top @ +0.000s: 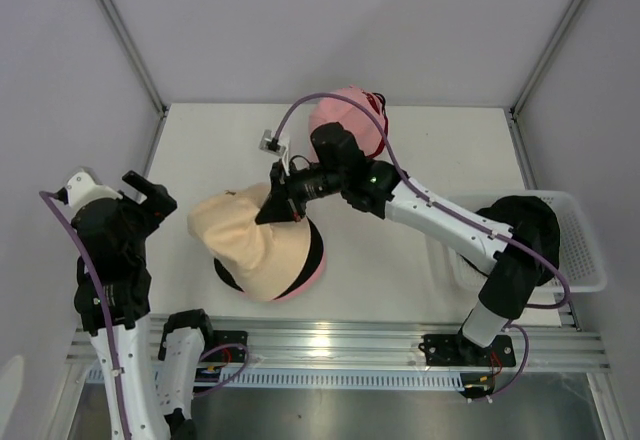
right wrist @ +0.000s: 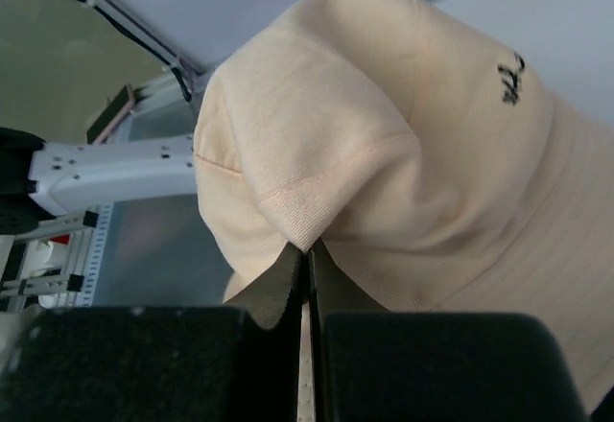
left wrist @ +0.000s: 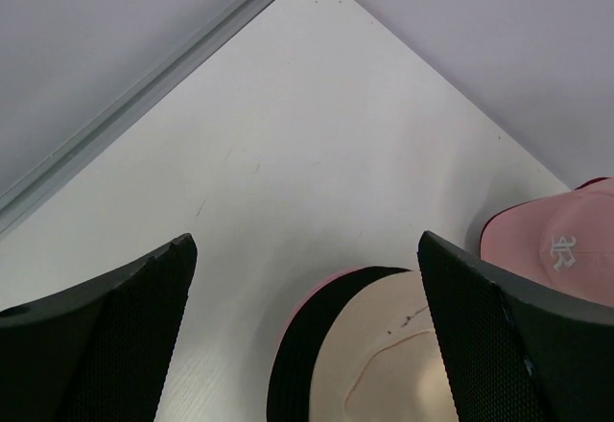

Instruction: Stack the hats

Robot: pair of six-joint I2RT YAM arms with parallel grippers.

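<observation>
A cream bucket hat [top: 255, 240] lies on top of a black hat [top: 312, 252] and a pink hat [top: 305, 282] in a pile at mid table. My right gripper [top: 283, 206] is shut, pinching a fold of the cream hat [right wrist: 384, 144] at its crown. A pink baseball cap [top: 345, 118] with a red cap under it sits at the back. A black hat [top: 525, 222] lies in the white mesh basket [top: 585, 250]. My left gripper [top: 150, 198] is open and empty, left of the pile; the pile [left wrist: 384, 345] and the pink cap [left wrist: 556, 245] show in its view.
The enclosure walls stand at the left, back and right. The metal rail [top: 340, 345] runs along the near edge.
</observation>
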